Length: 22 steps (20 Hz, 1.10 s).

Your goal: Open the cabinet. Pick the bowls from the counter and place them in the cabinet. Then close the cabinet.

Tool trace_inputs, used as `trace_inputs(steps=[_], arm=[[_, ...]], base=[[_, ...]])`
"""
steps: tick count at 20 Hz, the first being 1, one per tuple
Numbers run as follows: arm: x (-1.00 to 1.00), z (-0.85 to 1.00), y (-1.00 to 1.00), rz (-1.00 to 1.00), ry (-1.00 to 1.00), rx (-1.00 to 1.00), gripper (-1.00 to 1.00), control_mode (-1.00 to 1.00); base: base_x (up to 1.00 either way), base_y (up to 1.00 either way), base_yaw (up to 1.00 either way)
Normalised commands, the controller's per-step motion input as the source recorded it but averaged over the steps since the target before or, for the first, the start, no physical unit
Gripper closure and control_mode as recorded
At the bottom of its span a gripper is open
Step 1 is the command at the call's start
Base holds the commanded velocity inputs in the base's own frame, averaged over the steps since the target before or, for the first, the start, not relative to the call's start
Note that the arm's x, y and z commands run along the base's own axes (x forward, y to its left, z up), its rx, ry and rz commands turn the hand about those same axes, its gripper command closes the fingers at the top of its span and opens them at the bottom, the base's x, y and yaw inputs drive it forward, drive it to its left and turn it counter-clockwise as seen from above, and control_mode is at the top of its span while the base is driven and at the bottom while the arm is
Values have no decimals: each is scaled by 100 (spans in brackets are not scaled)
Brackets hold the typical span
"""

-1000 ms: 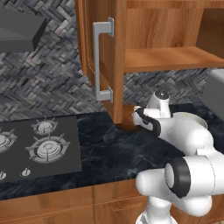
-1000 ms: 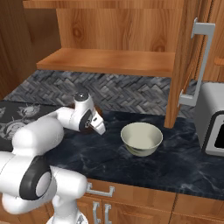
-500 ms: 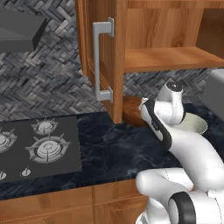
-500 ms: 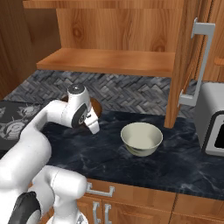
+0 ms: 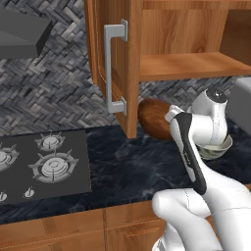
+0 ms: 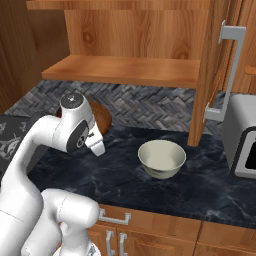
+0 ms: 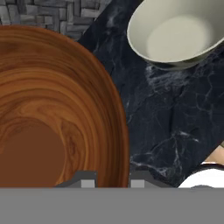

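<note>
Cabinet (image 6: 125, 45) stands open, both doors swung out; shelf bare.

Wooden bowl (image 5: 156, 119) is off the counter (image 5: 132, 166), tilted on edge, carried below the shelf and just right of the left door's lower corner. In the hand view its rim (image 7: 120, 131) runs down between the two finger tips, one inside the wall, one outside. The gripper (image 7: 112, 183) is pinched narrowly on that rim, grasping the bowl.

Cream bowl (image 6: 161, 158) sits upright on the counter, near the hand, apart from the wooden bowl, left of the toaster (image 6: 242, 135).

Handling, judged:
- Wood: light, rigid, not fragile. The smooth finish may slip.
- A rim pinch leaves the bowl's weight hanging to one side, so it may pivot in the fingers during a fast swing.
- Cream bowl looks ceramic: heavier, glossy, chips if knocked. The thin upright rim is the only practical hold; take the near side.

From the base views the fingers are hidden behind the wrist, so exact contact depth on the rim is uncertain.
</note>
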Motion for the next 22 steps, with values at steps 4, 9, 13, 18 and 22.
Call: trace_inputs(steps=[4, 9, 13, 18, 22], arm=[[-43, 54, -1, -4, -9, 0, 100, -100], [-16, 47, -1, -7, -9, 1, 100, -100], [-7, 40, 0, -8, -7, 0, 100, -100], [-1, 36, 0, -8, -4, 0, 100, -100], [0, 37, 0, -8, -4, 0, 100, -100]], base=[[0, 0, 0], [0, 0, 0], [0, 0, 0], [0, 0, 0], [0, 0, 0]])
